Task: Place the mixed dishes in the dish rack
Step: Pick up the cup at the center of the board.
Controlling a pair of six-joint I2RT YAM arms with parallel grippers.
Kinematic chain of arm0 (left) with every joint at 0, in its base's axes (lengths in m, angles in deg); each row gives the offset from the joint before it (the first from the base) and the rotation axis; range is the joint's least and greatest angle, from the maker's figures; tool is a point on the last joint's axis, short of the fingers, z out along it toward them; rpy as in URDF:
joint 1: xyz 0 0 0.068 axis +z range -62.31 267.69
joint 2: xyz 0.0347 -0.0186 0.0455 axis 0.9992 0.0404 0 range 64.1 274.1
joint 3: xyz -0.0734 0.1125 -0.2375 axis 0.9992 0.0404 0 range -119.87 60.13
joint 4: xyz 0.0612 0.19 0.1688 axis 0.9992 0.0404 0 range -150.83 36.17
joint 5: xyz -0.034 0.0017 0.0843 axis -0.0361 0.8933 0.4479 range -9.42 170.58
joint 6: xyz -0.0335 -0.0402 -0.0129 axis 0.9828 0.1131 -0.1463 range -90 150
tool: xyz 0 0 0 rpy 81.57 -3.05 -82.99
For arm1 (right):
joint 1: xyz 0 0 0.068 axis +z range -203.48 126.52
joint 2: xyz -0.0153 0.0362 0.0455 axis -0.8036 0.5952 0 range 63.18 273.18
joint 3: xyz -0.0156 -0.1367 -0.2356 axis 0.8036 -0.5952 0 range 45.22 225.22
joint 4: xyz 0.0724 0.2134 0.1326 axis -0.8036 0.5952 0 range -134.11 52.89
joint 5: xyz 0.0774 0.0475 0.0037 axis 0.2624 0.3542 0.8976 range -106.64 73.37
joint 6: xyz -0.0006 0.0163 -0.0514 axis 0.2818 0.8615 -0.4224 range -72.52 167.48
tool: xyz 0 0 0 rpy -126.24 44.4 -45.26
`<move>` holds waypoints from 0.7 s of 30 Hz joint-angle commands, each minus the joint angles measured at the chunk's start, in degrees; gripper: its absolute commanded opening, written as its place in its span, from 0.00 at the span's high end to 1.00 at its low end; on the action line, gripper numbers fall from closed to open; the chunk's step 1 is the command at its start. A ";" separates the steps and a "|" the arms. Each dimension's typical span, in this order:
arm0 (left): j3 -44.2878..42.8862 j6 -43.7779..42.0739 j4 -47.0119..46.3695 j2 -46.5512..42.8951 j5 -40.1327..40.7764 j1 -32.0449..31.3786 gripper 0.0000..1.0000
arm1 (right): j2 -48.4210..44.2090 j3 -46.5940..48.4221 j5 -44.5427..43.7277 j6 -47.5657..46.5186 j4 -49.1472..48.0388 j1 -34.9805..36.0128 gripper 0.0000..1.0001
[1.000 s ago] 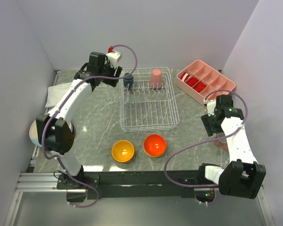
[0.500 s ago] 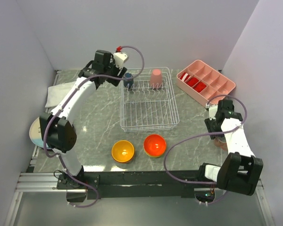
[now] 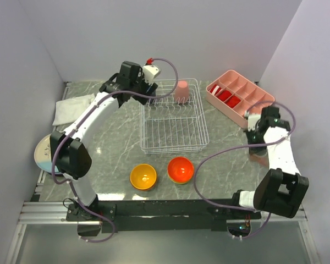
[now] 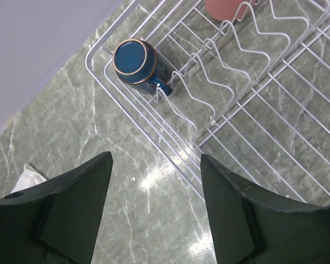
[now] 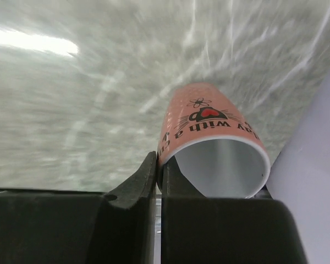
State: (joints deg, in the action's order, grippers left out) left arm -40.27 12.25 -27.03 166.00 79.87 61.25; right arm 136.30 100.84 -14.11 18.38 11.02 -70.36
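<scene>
My right gripper (image 5: 158, 165) is shut on the rim of a pink printed cup (image 5: 214, 132), one finger inside it and one outside, at the table's right edge. From above, this gripper (image 3: 258, 147) hides most of that cup. My left gripper (image 4: 157, 159) is open and holds nothing, hovering over the table just outside the back left corner of the white wire dish rack (image 4: 170, 159). A navy cup (image 4: 133, 59) stands upside down in that corner, and a pink cup (image 3: 181, 89) stands at the rack's (image 3: 173, 148) back. An orange-yellow bowl (image 3: 143, 176) and a red-orange bowl (image 3: 180, 169) sit in front of the rack.
A pink compartment tray (image 3: 239, 94) with red items lies at the back right, close behind my right arm. A white folded cloth (image 3: 71, 108) lies at the left. A pale round plate (image 3: 42, 154) sits at the left edge, partly behind my left arm.
My right gripper has gone from open to shut on the pink printed cup's rim, and its wrist has shifted towards the back right. My left gripper has moved right, to the rack's back left corner.
</scene>
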 commanded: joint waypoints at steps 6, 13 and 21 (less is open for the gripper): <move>-9.46 16.16 -1.63 1.97 -16.66 5.24 0.18 | 9.39 34.98 34.75 14.21 6.13 1.15 1.00; -3.68 44.75 -17.50 5.14 -59.20 16.58 0.07 | 14.41 33.61 64.13 42.59 -26.36 2.64 1.00; 6.98 81.39 -67.02 12.25 -72.41 17.12 0.06 | 23.11 32.08 75.00 76.57 -63.40 11.78 1.00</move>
State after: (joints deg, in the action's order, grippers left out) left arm -33.82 73.69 -68.60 175.14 18.61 79.96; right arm 157.00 126.98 49.62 78.92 -32.10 -63.54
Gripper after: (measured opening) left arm 0.932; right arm 0.047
